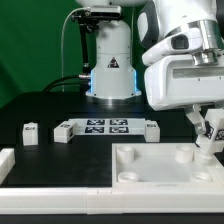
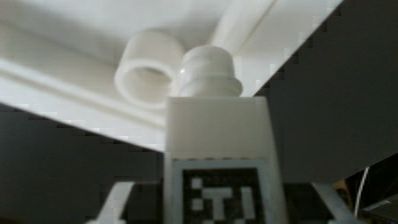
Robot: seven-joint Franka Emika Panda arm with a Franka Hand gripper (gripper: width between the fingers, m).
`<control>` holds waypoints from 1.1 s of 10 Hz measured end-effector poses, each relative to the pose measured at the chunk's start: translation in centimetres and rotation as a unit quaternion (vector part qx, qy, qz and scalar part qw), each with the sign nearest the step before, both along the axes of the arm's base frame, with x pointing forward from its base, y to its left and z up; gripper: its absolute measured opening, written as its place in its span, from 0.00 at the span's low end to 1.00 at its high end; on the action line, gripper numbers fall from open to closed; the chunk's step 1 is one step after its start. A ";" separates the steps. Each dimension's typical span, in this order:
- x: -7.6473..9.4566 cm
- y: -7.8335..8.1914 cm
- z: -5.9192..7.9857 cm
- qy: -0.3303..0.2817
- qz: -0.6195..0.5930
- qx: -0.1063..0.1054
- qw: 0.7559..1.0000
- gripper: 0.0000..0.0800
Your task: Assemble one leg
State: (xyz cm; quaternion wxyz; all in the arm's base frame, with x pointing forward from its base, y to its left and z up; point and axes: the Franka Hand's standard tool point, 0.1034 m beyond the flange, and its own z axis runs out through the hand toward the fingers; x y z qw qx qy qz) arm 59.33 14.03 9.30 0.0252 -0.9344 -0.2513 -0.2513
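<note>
The leg (image 2: 217, 130), a small white stubby plastic post with a black-and-white square marker on its face, is held off the bench by the claw (image 1: 205, 126), whose two fingers are closed on the post's sides. In the exterior view the leg (image 1: 207, 143) hangs roughly upright below the claw. It is over the near corner, on the exterior view's right, of the large white square tabletop (image 1: 150, 178) with a raised rim.

The wrist view shows the leg's narrow rounded tip pointing at the tabletop. The tip is just beside a short round white socket (image 2: 150, 62) that stands up in the corner where two rim walls meet. Whether the tip touches the socket or has entered it cannot be told.

The tabletop lies flat on the black bench (image 1: 60, 152), near the front of the exterior view. Its rim makes it a shallow tray, and rounded corner sockets show inside the rim.

Behind the tabletop, the marker board (image 1: 105, 126) lies flat on the bench, with a small white block just beside each of its ends.

Well apart, toward the exterior view's left, a second small white post (image 1: 30, 133) with a dark marker stands on the bench.

The arm's white base (image 1: 112, 65) rises behind the marker board.
</note>
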 end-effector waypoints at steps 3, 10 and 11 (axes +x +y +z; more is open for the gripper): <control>2.0 -2.3 0.0 -0.050 0.007 -0.007 0.999 0.36; 1.7 -1.4 -1.4 -0.034 0.010 -0.004 0.999 0.36; 1.5 -1.1 -1.5 -0.033 0.012 -0.004 0.999 0.36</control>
